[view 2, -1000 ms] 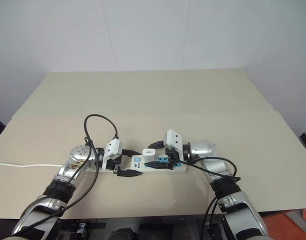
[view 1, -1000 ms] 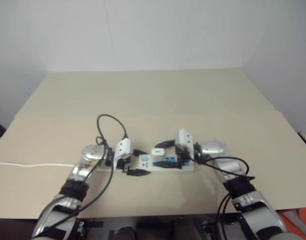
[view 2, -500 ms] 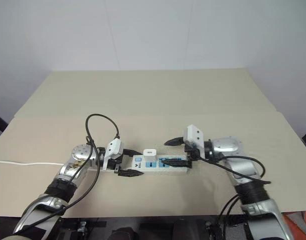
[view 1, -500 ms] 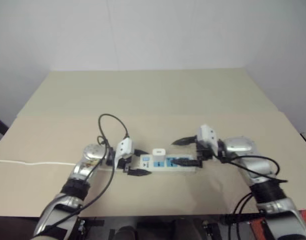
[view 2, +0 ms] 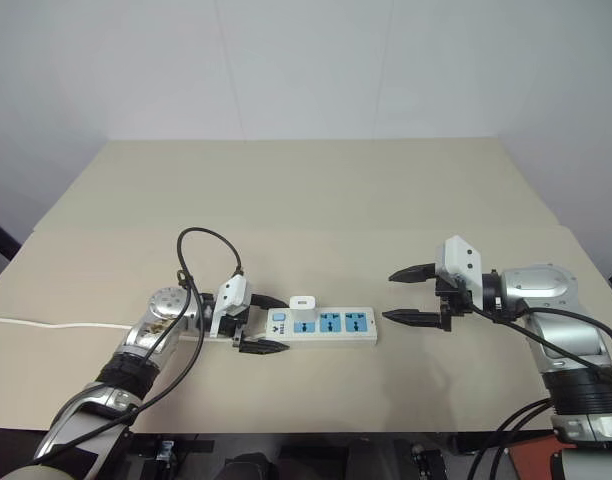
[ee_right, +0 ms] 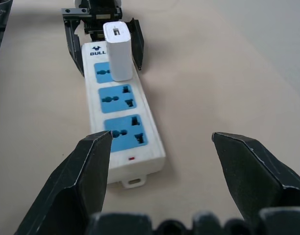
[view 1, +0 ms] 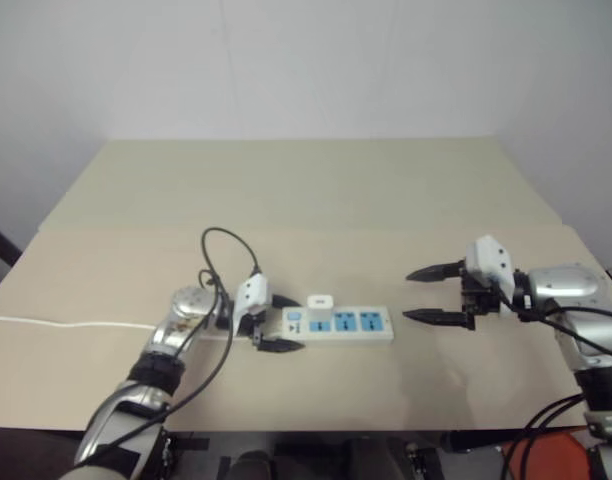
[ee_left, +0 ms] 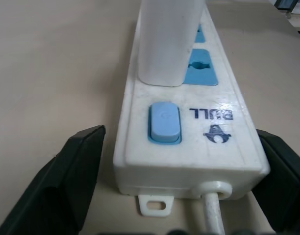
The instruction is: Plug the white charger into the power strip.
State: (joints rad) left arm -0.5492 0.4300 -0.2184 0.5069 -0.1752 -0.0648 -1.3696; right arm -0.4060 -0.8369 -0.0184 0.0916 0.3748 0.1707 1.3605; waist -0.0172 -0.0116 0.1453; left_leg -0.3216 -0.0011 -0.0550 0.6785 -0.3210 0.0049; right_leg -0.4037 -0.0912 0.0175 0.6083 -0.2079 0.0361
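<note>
The power strip (view 1: 351,324) lies flat on the table, with its switch end pointing left. The white charger (view 1: 319,302) stands upright in the blue socket nearest the switch (ee_left: 164,122). My left gripper (view 1: 286,323) is open, one finger (ee_left: 66,181) on each side of the strip's switch end, and a gap shows beside the strip. Off to the right, my right gripper (view 1: 407,296) hangs open and empty, pointing at the strip's far end (ee_right: 133,156) with bare table between. The charger (ee_right: 118,56) touches neither gripper.
The strip's thin white cord (view 1: 66,325) runs left to the table edge. A black cable (view 1: 226,250) loops above my left wrist. A beige sheet (view 1: 306,260) covers the near half of the table, with open surface behind and right of the strip.
My right gripper has drawn away to the right and slightly up, off the strip. The charger stays standing in its socket. The left gripper has kept its place at the switch end.
</note>
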